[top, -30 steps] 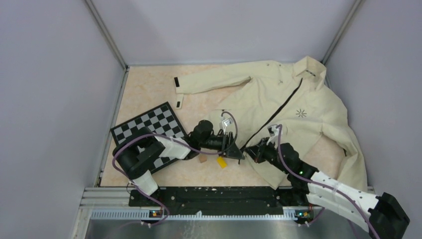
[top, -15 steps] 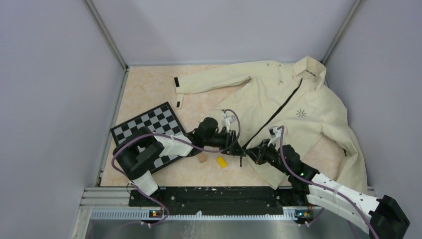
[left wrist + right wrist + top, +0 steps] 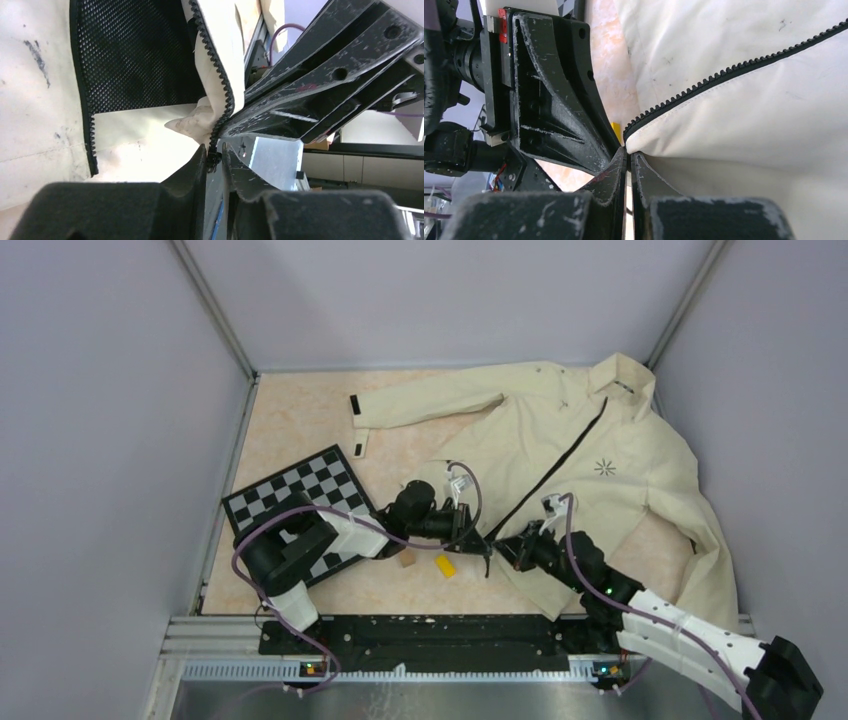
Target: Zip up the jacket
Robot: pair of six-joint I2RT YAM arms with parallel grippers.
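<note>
On the 9 o'clock side of the table (image 3: 300, 430): a black-and-white checkerboard (image 3: 300, 495), flat and skewed, partly hidden by the left arm. Just toward 7 o'clock from where the grippers meet: a yellow block (image 3: 445, 565), and next to it toward 9 o'clock a small tan block (image 3: 406, 559). Both on bare tabletop, clear of the cloth.

Across the 12-to-4 o'clock part of the table: the cream jacket (image 3: 590, 455), spread front up, collar toward 1 o'clock, one sleeve stretched toward 10 o'clock. Dark zipper (image 3: 560, 465) slanting from the collar toward 7 o'clock, its two halves apart at the lower end.

Left gripper (image 3: 214, 149): pressed nearly together, pinching the loose bottom end of one row of zipper teeth. Right gripper (image 3: 628, 151): pressed together on the hem corner of the same front panel, tip to tip with the left.

Peach marbled tabletop, plain grey walls on three sides, metal rail (image 3: 400, 665) along the near edge.
</note>
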